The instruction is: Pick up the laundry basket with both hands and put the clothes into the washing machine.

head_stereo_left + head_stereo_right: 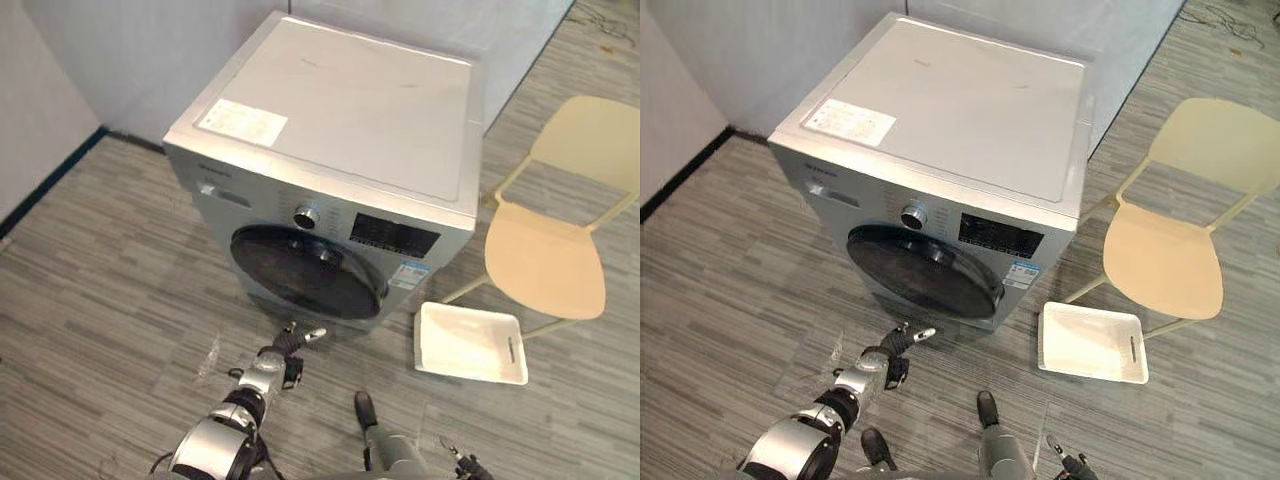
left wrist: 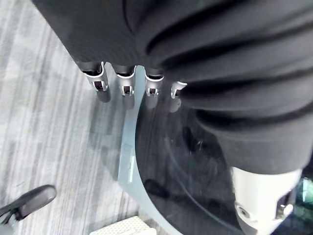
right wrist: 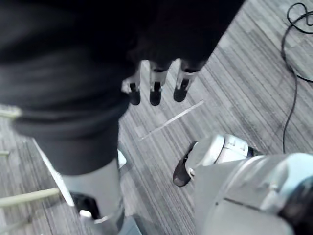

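The silver washing machine (image 1: 340, 110) stands ahead with its dark round door (image 1: 300, 270) closed. A white laundry basket (image 1: 470, 345) with a slot handle lies on the floor to the machine's right; its inside looks bare white. My left hand (image 1: 290, 345) reaches low toward the bottom edge of the door. In the left wrist view its fingers (image 2: 127, 88) are straight over the door's rim (image 2: 128, 147) and hold nothing. Low at the right, my right hand (image 1: 460, 465) hangs above the floor with relaxed fingers (image 3: 155, 90), also holding nothing.
A cream chair (image 1: 545, 260) stands right of the machine, just behind the basket. Grey walls close in behind the washer. Striped grey floor spreads to the left and in front.
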You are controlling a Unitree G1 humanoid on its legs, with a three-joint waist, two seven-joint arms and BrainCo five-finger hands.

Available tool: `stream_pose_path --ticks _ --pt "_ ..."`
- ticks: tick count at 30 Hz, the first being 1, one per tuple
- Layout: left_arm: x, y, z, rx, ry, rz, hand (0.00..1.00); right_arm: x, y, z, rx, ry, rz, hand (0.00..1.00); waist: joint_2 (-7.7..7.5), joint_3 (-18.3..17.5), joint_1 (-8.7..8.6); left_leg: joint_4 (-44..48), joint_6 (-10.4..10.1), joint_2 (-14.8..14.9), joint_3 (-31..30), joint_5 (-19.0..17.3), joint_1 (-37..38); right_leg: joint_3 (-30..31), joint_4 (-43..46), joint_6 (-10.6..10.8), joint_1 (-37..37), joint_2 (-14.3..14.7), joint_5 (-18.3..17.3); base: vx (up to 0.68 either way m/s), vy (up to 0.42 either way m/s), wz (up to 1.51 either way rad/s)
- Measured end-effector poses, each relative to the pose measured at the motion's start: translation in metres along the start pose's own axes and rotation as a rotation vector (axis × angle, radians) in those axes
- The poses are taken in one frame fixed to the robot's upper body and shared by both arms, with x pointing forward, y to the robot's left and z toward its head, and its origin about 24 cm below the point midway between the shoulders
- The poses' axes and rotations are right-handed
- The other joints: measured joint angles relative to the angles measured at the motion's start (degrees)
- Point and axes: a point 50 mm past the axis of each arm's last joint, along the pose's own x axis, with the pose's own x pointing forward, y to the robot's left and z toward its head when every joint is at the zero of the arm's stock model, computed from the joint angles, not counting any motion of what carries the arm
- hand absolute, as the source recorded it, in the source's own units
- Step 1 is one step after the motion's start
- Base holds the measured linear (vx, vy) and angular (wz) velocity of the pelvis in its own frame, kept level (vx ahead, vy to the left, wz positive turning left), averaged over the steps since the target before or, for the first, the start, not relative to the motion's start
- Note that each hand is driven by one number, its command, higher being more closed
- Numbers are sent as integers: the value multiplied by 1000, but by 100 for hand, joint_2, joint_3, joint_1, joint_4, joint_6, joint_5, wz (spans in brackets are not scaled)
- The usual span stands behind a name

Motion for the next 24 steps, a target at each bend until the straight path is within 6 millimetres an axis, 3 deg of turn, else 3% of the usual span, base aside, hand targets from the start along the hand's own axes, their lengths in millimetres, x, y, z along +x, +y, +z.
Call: stream_pose_path --ticks 2,5,8,12,18,20,24 --pt "-1 1 -6 -14 12 3 0 0 -5 -3 16 11 -17 0 5 1 -90 -3 2 -4 -87 -1 12 -103 -15 1 77 -20 -25 3 0 25" --pt "-7 10 -35 -37 89 30 0 -1 -13 -6 34 26 -45 0 7 2 -112 -34 -11 -15 -171 -12 57 -176 -60 -28 203 -43 -58 -10 1 14" --pt "-24 28 -86 -108 237 101 0 -2 -19 -15 24 64 -66 0 20 0 -90 -35 -25 -14 -305 -24 73 -300 -75 -33 318 -52 -87 3 -4 19" --pt "-49 41 -135 -168 373 168 0 -1 -17 -13 15 61 -57 0 76 -36 -31 -36 -13 -28 -394 -35 103 -411 -75 -2 417 -83 -134 13 -1 16" --pt "-101 43 -207 -345 570 266 0 1 -8 -8 -25 55 -12 0 202 -159 344 -37 7 -109 -809 -48 154 -837 -8 34 729 -177 -350 32 5 38" --pt "-111 46 -218 -416 594 314 0 3 -2 -5 -61 53 3 0 181 -183 418 6 49 -152 -962 -77 133 -1021 158 66 759 -235 -502 37 14 50" --pt "-125 53 -231 -513 619 396 0 6 18 4 -82 28 53 0 -6 -156 712 399 218 -338 -1263 -337 106 -1319 504 133 941 -496 -846 43 48 46"
